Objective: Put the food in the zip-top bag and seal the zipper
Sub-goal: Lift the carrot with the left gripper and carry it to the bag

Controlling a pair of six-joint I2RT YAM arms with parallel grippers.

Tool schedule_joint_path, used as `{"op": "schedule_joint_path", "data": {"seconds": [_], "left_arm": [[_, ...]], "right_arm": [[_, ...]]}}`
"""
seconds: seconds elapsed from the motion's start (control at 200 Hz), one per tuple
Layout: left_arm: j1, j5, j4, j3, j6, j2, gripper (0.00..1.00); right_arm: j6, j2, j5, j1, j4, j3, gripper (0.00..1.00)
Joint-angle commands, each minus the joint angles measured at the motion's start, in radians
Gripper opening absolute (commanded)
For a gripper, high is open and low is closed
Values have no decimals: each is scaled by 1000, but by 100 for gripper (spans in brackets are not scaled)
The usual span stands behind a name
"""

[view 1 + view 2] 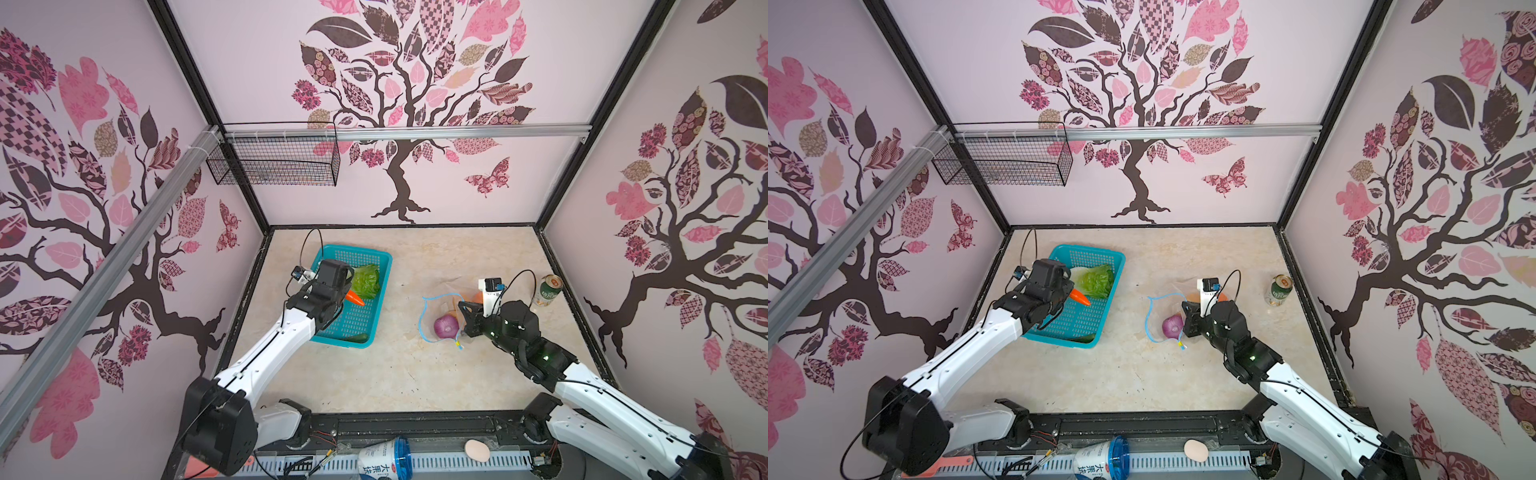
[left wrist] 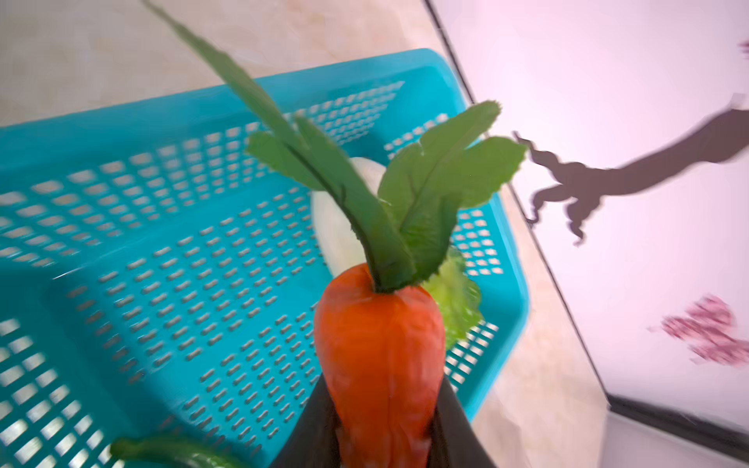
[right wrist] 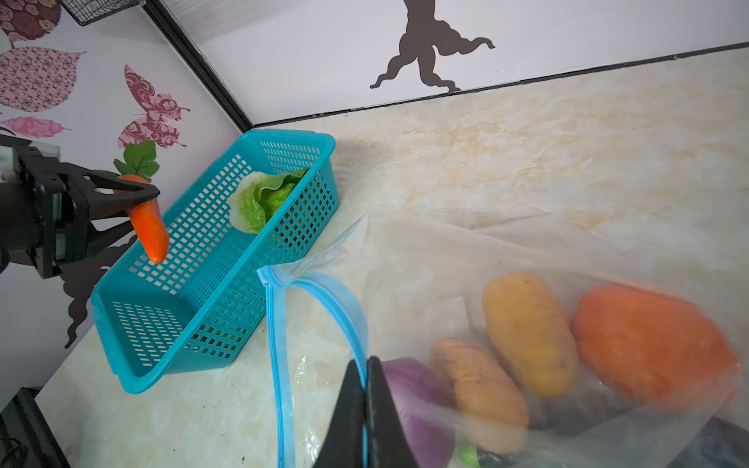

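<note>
The left pincer point(image 3: 142, 208) grips an orange toy carrot with green leaves point(image 3: 150, 233) above the teal perforated plastic basket point(image 3: 121, 364). Beside that basket, the right pincer point(image 3: 367, 389) is clamped on the light-blue zipper strip point(image 3: 324, 289) of the crinkly clear zip-top bag point(image 3: 446, 259).

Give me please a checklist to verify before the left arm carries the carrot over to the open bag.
1. Grip of the left gripper fingers on the carrot: ok.
2. Lift of carrot off the basket floor: ok.
3. Hold of the right gripper on the zipper: ok, shut on it.
4. Mouth of the zip-top bag open: ok.
5. Room inside beside the onion: cannot tell.
6. All food out of basket: not ok, lettuce lies inside.
</note>
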Motion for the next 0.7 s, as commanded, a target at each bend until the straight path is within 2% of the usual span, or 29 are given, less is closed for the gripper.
{"op": "schedule_joint_path", "data": {"seconds": [0.0,0.18,0.35,0.47,0.695], "left_arm": [[0,112,233,-72,211,-68,0],[-37,304,347,-85,374,-109,0],[-200,308,423,-89,554,-105,0],[-276,324,512,-112,591,-105,0],[-407,321,643,-81,695,-87,0]], "right_arm": [[12,10,-27,0,11,62,0],[31,25,-55,-1,18,85,0],[39,45,-128,0,-11,138,0],[40,59,-195,0,-39,193,0],[59,87,-242,0,-71,280,0]]}}
